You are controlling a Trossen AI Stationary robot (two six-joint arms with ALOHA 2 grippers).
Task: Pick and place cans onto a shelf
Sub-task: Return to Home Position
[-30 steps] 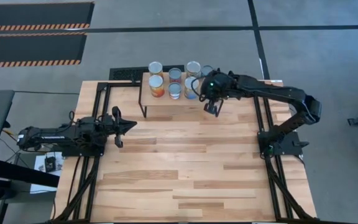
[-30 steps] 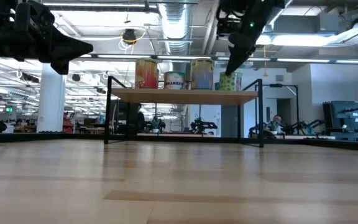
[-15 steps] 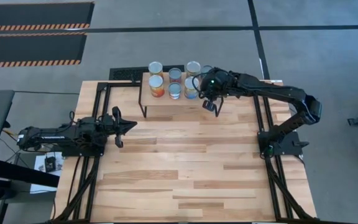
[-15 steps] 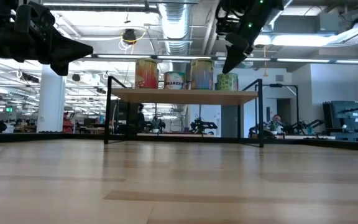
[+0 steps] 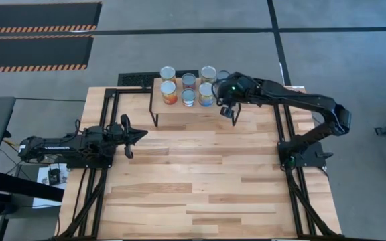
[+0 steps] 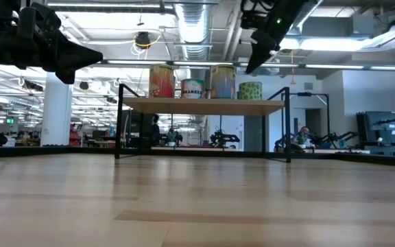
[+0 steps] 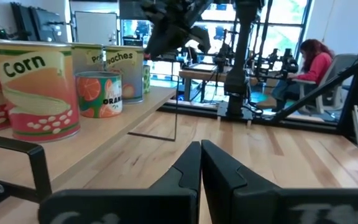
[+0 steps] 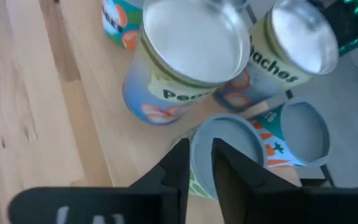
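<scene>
Plainly, cans (image 5: 188, 98) upright on shelf (image 5: 183, 109), axes vertical, right tool (image 5: 232, 115) above shelf's end, slightly parted, left tool (image 5: 143, 136) clenched at left

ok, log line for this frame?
left gripper: shut, waiting at table left side | right gripper: slightly open, empty, above shelf right end | cans: on shelf

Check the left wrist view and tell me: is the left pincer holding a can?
No: the left pincer is shut, its fingers meeting with nothing between them, and the cans stand apart from it on the shelf.
</scene>
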